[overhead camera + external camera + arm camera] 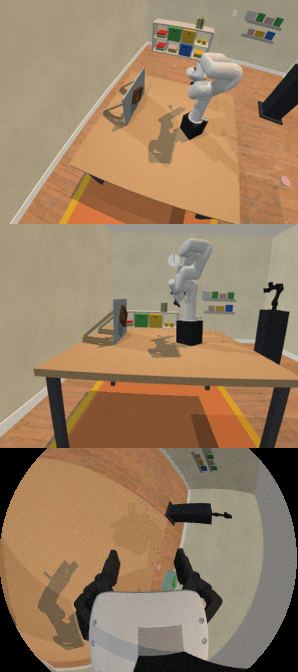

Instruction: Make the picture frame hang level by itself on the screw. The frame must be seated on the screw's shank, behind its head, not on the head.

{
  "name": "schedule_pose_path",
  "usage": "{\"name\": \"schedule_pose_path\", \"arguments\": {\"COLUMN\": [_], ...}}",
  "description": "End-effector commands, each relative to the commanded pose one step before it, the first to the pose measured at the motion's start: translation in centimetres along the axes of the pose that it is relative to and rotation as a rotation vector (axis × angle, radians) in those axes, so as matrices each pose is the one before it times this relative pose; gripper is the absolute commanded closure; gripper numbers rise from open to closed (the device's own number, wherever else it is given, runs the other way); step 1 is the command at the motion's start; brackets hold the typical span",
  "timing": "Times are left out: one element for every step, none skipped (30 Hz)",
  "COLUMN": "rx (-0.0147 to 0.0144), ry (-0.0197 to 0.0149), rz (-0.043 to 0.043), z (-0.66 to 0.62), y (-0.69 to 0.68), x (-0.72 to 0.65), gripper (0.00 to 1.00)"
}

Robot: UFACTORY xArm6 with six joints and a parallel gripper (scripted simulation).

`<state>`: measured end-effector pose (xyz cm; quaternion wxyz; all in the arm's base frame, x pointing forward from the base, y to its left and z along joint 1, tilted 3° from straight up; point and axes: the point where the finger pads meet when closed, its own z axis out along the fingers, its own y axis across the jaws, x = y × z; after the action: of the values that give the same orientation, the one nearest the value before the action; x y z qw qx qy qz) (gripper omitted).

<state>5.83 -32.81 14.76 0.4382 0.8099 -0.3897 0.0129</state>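
Picture frame [137, 95] [123, 316] hanging on the grey panel [128, 106] [117, 324], left of center in top view, looking tilted; screw staying hidden, seating unclear; gripper [192, 83] [177, 305] [146, 556] standing wide, well apart, partly blocked by the arm in top view.

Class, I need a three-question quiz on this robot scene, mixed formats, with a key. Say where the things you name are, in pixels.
1. True or false: the hand [192, 83] [178, 304] [146, 556] is gripping the picture frame [137, 95] [123, 316].
2. Multiple choice: what colour is the upright board [128, 109] [117, 322] behind the frame? A) orange B) grey-blue C) green
3. Fill in the blank: the arm [219, 75] [190, 303] stands on a ____ block [193, 127] [189, 332].

Key: 1. false; 2. B; 3. black
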Motion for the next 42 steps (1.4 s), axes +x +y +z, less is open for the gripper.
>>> {"name": "schedule_pose_path", "arguments": {"rx": [-0.00091,0.00000,0.00000,-0.00004,-0.00011,-0.00020,-0.00033,-0.00048,-0.00066,-0.00087,-0.00110,-0.00135,-0.00162,-0.00191,-0.00221,-0.00254,-0.00288,0.00000,0.00000,-0.00323,-0.00360,-0.00398,-0.00438,-0.00478,-0.00519,-0.00561,-0.00603,-0.00646,-0.00690,-0.00733,-0.00777,-0.00820,-0.00863,-0.00905,0.00000,0.00000,-0.00947,-0.00988,-0.01028,-0.01066,-0.01102,-0.01137], "ry": [0.00202,0.00000,0.00000,0.00001,0.00003,0.00006,0.00009,0.00014,0.00019,0.00025,0.00032,0.00040,0.00049,0.00060,0.00071,0.00084,0.00099,0.00000,0.00000,0.00115,0.00134,0.00155,0.00178,0.00204,0.00232,0.00264,0.00299,0.00337,0.00379,0.00425,0.00475,0.00529,0.00587,0.00650,0.00000,0.00000,0.00718,0.00790,0.00866,0.00947,0.01033,0.01123], "rz": [0.00173,0.00000,-0.00001,-0.00006,-0.00017,-0.00033,-0.00054,-0.00078,-0.00108,-0.00141,-0.00177,-0.00218,-0.00261,-0.00307,-0.00356,-0.00407,-0.00460,0.00000,0.00000,-0.00515,-0.00571,-0.00629,-0.00688,-0.00747,-0.00807,-0.00866,-0.00926,-0.00985,-0.01043,-0.01100,-0.01156,-0.01210,-0.01262,-0.01312,0.00000,0.00000,-0.01359,-0.01403,-0.01444,-0.01481,-0.01515,-0.01545], "z": [-0.028,0.000,0.000,0.000,0.001,0.002,0.004,0.005,0.007,0.009,0.012,0.014,0.017,0.020,0.023,0.027,0.030,0.000,0.000,0.033,0.037,0.040,0.044,0.047,0.051,0.054,0.057,0.060,0.063,0.065,0.068,0.070,0.072,0.074,0.000,0.000,0.075,0.076,0.077,0.078,0.078,0.078], "y": [0.083,0.000,0.000,0.000,0.000,0.000,0.000,0.000,0.000,0.000,0.000,0.000,0.001,0.001,0.001,0.001,0.001,0.000,0.000,0.002,0.002,0.003,0.003,0.004,0.004,0.005,0.006,0.007,0.008,0.009,0.010,0.011,0.012,0.014,0.000,0.000,0.015,0.016,0.017,0.018,0.018,0.019], "x": [0.125,0.000,0.000,0.000,0.000,0.001,0.001,0.002,0.002,0.003,0.004,0.005,0.007,0.008,0.010,0.012,0.015,0.000,0.000,0.018,0.022,0.026,0.030,0.036,0.042,0.049,0.057,0.065,0.075,0.086,0.098,0.111,0.126,0.141,0.000,0.000,0.158,0.177,0.197,0.218,0.240,0.264], "gripper": [0.00,0.00,0.00,0.00,0.00,0.00,0.00,0.00,0.00,0.00,0.00,0.00,0.00,0.00,0.00,0.00,0.00,0.00,0.00,0.00,0.00,0.00,0.00,0.00,0.00,0.00,0.00,0.00,0.00,0.00,0.00,0.00,0.00,0.00,0.00,0.00,0.00,0.00,0.00,0.00,0.00,0.00]}}
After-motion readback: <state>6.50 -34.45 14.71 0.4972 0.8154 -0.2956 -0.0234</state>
